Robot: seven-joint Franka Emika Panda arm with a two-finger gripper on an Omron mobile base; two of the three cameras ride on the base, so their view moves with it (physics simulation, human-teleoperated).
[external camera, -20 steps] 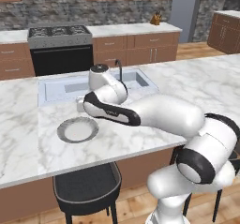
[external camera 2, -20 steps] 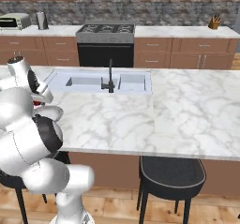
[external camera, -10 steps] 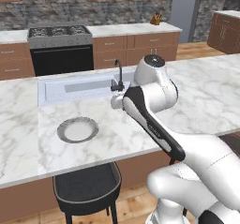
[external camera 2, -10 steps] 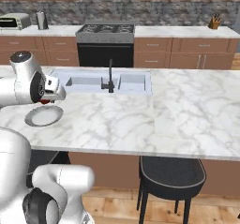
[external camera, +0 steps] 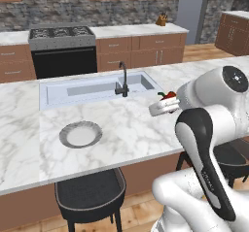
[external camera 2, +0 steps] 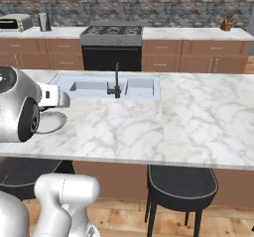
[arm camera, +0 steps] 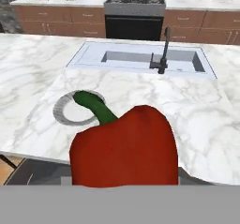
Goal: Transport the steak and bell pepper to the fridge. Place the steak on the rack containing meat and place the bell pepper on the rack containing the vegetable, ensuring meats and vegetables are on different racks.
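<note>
- Bell pepper [arm camera: 125,145]: red, green stem; carried at the gripper [external camera: 165,101], raised above the near right part of the marble counter [external camera: 126,129].
- Gripper: clenched on the bell pepper; fingers hidden behind the fruit in the hand view.
- Arm: elbow low, forearm slanting steeply up, hand extended leftward over the counter.
- Plate [external camera: 80,134]: grey-rimmed, bare, left of the pepper.
- Sink [external camera: 99,88]: farther back, black faucet [external camera: 124,80] upright.

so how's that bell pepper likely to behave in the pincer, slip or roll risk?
The bell pepper looks glossy and rounded, so it could slip if the pincer loosens. Its lobed, bulging body would probably rock or roll when set on a flat shelf. It looks firm, and is likely hollow and light, so the carry seems low-strain.
</note>
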